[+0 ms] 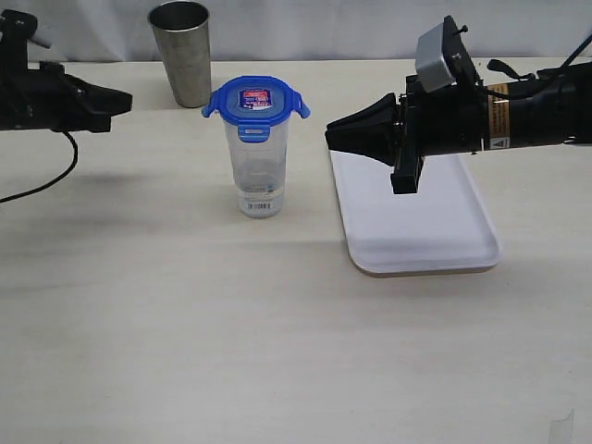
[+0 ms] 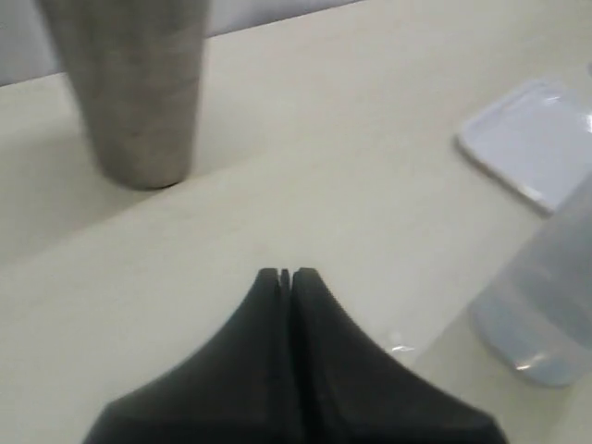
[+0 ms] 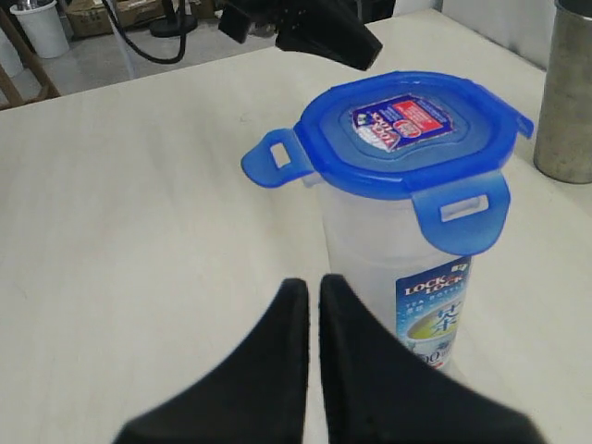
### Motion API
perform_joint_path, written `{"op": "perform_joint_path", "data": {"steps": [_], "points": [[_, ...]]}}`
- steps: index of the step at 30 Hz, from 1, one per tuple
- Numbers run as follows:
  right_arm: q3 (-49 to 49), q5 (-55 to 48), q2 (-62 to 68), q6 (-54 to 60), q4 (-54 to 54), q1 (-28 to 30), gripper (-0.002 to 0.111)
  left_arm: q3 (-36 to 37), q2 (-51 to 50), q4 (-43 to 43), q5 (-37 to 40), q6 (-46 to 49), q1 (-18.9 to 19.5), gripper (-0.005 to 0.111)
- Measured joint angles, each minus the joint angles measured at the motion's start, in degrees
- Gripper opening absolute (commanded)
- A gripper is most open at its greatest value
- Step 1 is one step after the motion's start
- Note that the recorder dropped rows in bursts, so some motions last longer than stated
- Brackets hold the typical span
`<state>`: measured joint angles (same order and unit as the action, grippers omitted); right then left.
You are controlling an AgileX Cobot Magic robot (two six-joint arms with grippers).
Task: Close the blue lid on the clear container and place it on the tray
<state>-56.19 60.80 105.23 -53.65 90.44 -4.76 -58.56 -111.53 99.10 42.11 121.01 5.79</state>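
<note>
Blue lid [image 1: 255,98] rests atop the clear container [image 1: 258,166], which stands on the table [image 1: 185,324] just ahead of the right pincer [image 1: 330,137], whose jaws are pressed together, empty. The lid's side flaps seem unlatched. The tray [image 1: 416,231] lies beneath that pincer; the left pincer [image 1: 128,95], likewise closed on nothing, hangs beyond the container.

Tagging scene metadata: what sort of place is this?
Probably a robotics lab workbench: bare pale tabletop, a few staged props (clear container, steel cup, white tray), cables and cardboard boxes on the floor behind.
</note>
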Motion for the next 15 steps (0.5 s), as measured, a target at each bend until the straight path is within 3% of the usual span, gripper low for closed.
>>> {"op": "perform_joint_path", "data": {"steps": [4, 7, 15], "points": [[0.0, 0.0, 0.0, 0.0, 0.0, 0.0, 0.004, 1.8, 8.0, 0.1, -26.1, -0.7, -3.7, 0.000], [0.0, 0.0, 0.0, 0.0, 0.0, 0.0, 0.004, 2.6, 10.7, 0.1, -38.5, -2.5, -5.9, 0.000], [0.0, 0.0, 0.0, 0.0, 0.0, 0.0, 0.004, 3.8, 12.1, 0.1, -43.5, -7.4, -6.6, 0.000]]}}
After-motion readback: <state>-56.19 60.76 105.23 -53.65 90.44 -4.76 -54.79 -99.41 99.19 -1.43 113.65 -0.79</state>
